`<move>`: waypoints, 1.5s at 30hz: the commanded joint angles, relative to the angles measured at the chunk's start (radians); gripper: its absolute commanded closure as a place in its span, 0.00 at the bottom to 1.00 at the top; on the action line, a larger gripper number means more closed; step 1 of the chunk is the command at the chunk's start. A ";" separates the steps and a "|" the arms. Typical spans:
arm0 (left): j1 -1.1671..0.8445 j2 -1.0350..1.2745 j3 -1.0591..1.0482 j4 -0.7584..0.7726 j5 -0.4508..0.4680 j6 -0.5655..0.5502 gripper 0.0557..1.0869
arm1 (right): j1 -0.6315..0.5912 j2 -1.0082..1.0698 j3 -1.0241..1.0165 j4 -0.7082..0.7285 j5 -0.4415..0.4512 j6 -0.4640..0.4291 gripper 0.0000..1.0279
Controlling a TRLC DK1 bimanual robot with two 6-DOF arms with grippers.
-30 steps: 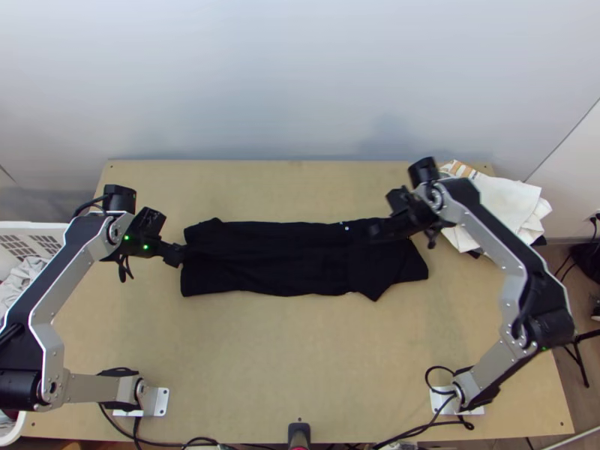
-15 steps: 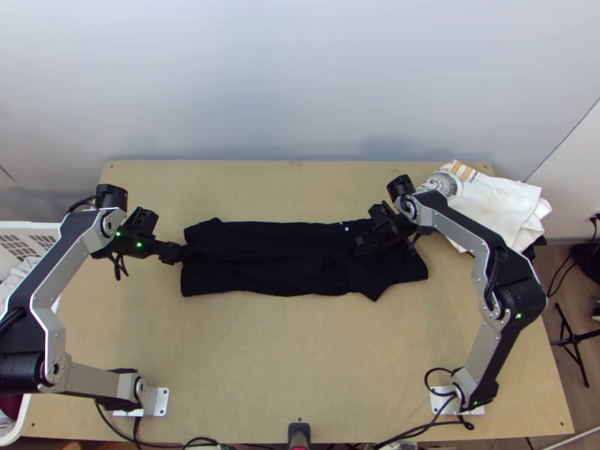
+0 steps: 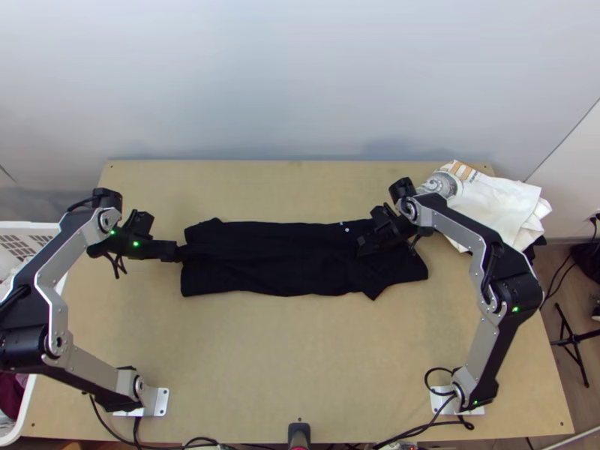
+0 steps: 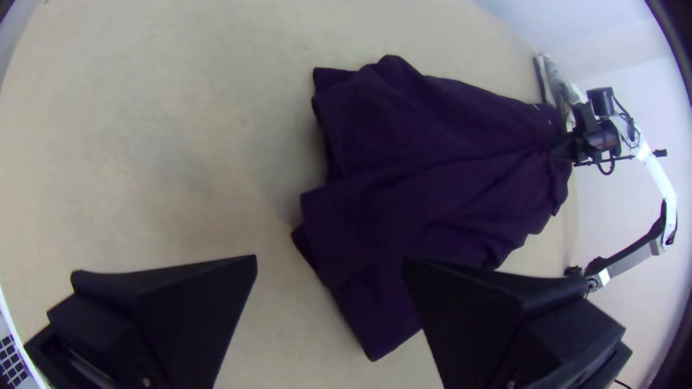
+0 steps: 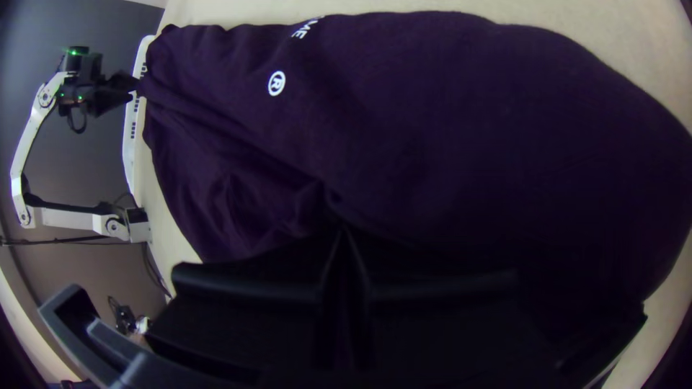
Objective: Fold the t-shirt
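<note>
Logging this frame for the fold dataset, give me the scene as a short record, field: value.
garment: black t-shirt, long strip across table
left gripper: open, by the strip's left end in top view
right gripper: shut on cloth, toward the other end
beyond right gripper: white cloth, heaped
left edge: white basket

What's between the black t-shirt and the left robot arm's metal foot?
Only bare wooden table lies between the t-shirt and that foot, in the top view.
</note>
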 commanded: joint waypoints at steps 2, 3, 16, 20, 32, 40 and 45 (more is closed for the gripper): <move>0.012 0.065 0.016 -0.010 0.095 -0.038 0.05 | -0.008 0.001 -0.002 0.002 0.000 0.001 0.97; 0.012 0.074 0.020 -0.012 0.115 -0.049 0.05 | -0.008 0.001 -0.002 0.002 0.000 0.002 0.97; -0.046 0.169 0.034 0.014 0.196 -0.113 0.05 | -0.001 0.002 -0.003 0.002 0.002 0.002 0.97; -0.071 0.198 0.031 0.034 0.196 -0.115 0.05 | 0.002 0.002 -0.003 0.002 0.002 0.005 0.97; -0.171 0.272 0.065 0.090 0.196 -0.202 0.05 | 0.010 0.007 -0.005 0.002 0.004 0.005 0.97; -0.227 0.292 0.104 0.099 0.244 -0.254 0.31 | 0.010 0.008 -0.006 0.002 0.005 0.007 0.97; -0.209 0.306 0.103 0.100 0.305 -0.254 0.77 | 0.019 0.013 -0.006 0.002 0.007 0.007 0.97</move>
